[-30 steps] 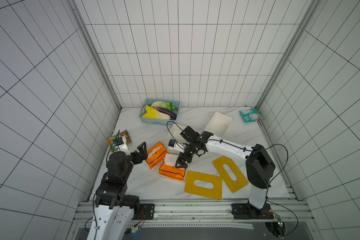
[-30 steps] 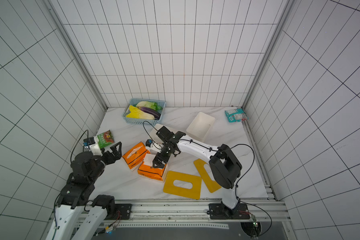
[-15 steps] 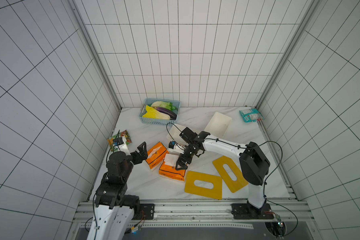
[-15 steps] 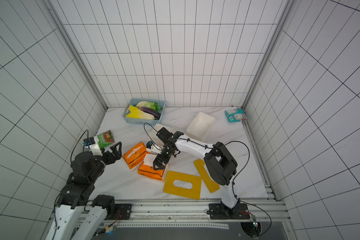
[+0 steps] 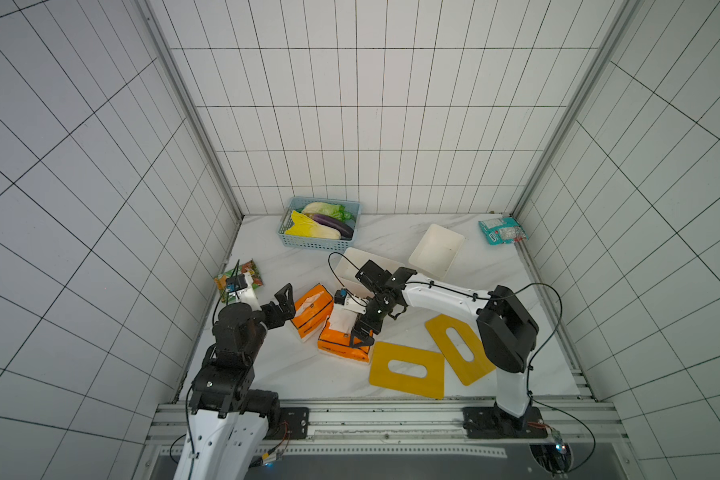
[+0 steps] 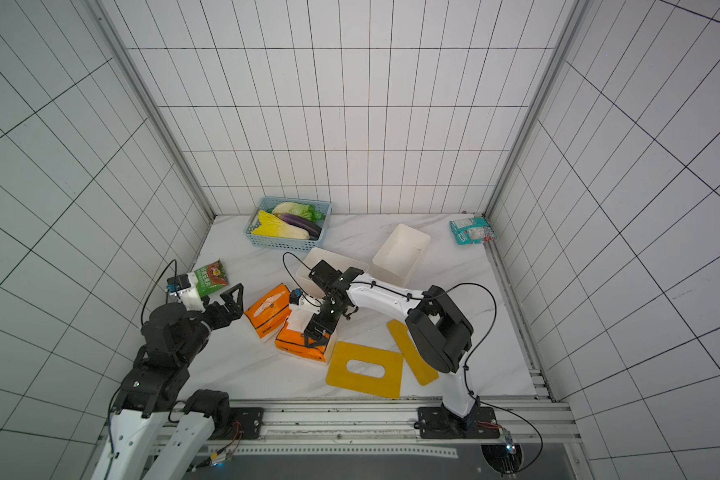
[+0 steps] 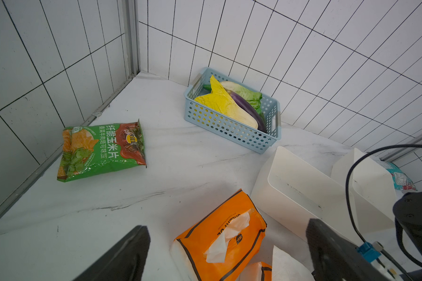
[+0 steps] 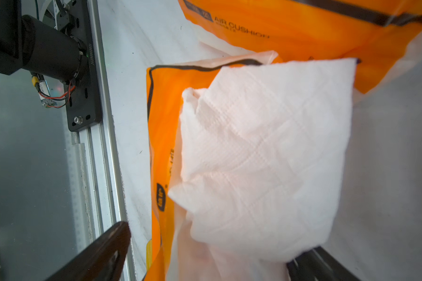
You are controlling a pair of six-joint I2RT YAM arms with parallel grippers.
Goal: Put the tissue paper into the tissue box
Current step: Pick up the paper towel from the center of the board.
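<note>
Right gripper [image 5: 364, 334], jaws wide, straddles the orange tissue paper pack [image 5: 341, 349] lying on the tabletop [image 5: 292, 374] just on the robot's side of the white tissue box [image 5: 346, 262]; a white sheet [image 8: 266, 150] protrudes. Left gripper [image 5: 285, 303], jaws wide and empty, hovers left of the box.

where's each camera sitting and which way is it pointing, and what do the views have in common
Top views: high over the front rail, looking down at the whole table; the left arm and right arm show, with the left gripper and right gripper.
Left wrist: on the left arm, facing the back corner with the snack bag and basket; its fingers show.
Right wrist: on the right arm, close above the tissue sticking out of an orange tissue pack; both fingers show.
Shared: every view shows that tissue pack.
</note>
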